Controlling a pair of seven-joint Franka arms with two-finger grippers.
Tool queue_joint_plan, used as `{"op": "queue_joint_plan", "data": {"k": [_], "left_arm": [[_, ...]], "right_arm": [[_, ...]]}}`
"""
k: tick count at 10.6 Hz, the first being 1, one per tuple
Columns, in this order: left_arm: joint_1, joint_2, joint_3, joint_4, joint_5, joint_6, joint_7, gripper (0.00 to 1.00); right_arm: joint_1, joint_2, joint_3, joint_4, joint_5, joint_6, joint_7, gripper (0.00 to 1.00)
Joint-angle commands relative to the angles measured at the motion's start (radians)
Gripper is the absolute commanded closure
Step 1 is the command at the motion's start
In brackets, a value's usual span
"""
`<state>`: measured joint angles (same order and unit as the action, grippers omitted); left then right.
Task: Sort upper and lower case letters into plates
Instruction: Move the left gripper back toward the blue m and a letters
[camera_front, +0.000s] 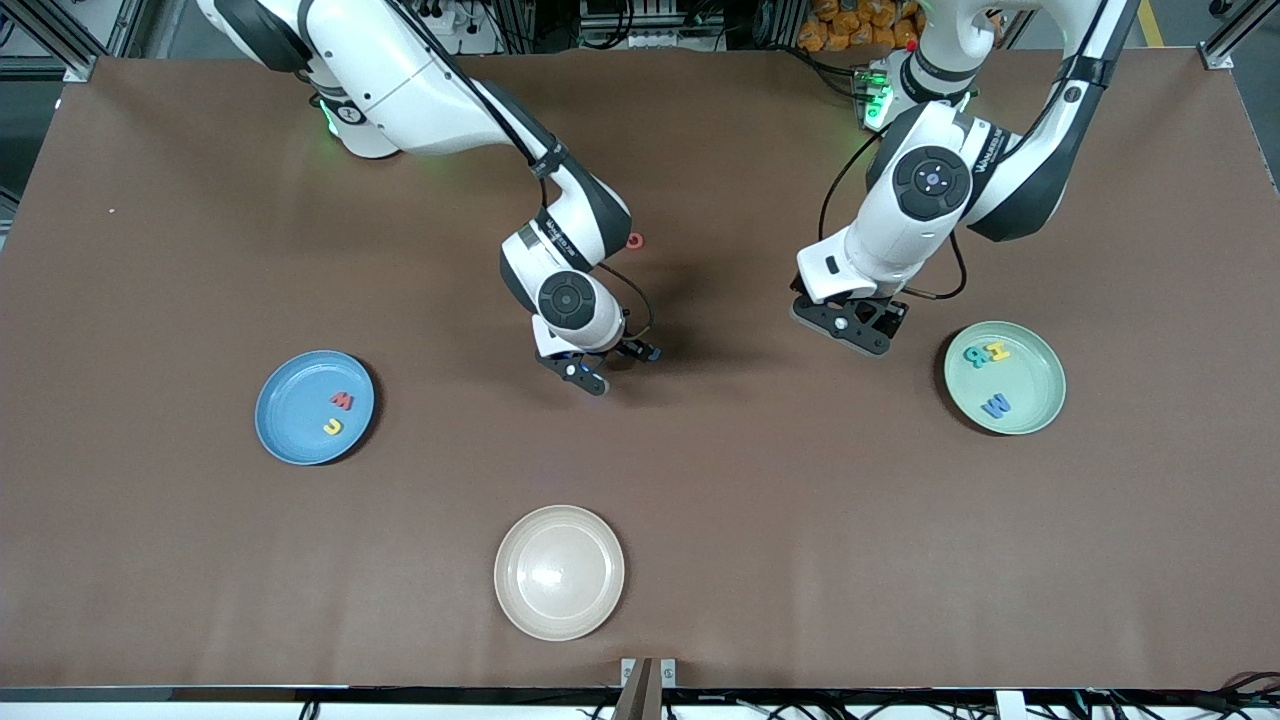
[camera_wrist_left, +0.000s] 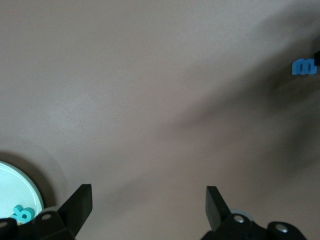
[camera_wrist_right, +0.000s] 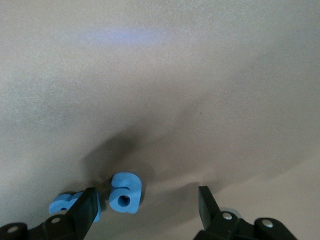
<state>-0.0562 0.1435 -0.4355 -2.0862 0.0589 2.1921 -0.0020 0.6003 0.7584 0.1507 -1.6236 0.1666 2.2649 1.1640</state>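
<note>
My right gripper (camera_front: 598, 368) is open low over the table's middle. In the right wrist view (camera_wrist_right: 146, 199) a blue letter "a" (camera_wrist_right: 125, 193) lies on the cloth between its fingers, close to one finger (camera_wrist_right: 86, 205). A second blue letter (camera_wrist_right: 64, 204) lies just outside, partly hidden by that finger; it shows in the front view (camera_front: 650, 352) and the left wrist view (camera_wrist_left: 304, 66). A red letter (camera_front: 635, 240) lies farther from the camera. The blue plate (camera_front: 296, 400) holds a red and a yellow letter. The mint plate (camera_front: 1035, 385) holds teal, yellow and blue letters. My left gripper (camera_front: 848, 328) is open and empty over bare cloth beside the mint plate.
A cream-beige plate (camera_front: 559, 571) with nothing in it sits near the table's front edge. The mint plate's rim (camera_wrist_left: 20, 176) and a teal letter (camera_wrist_left: 22, 213) show in the left wrist view. Brown cloth covers the table.
</note>
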Motion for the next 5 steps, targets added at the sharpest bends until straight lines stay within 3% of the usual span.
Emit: {"op": "queue_joint_plan", "data": {"k": [1,5], "left_arm": [[-0.027,-0.015,0.001,0.012,-0.022,-0.014,-0.048,0.0],[-0.027,-0.021,0.001,0.014,-0.022,-0.014,-0.05,0.0]], "right_arm": [[0.004,-0.021,-0.003,-0.038,-0.001,0.002,0.014,0.12],[0.004,-0.021,-0.003,-0.047,-0.001,0.01,0.014,0.17]]}}
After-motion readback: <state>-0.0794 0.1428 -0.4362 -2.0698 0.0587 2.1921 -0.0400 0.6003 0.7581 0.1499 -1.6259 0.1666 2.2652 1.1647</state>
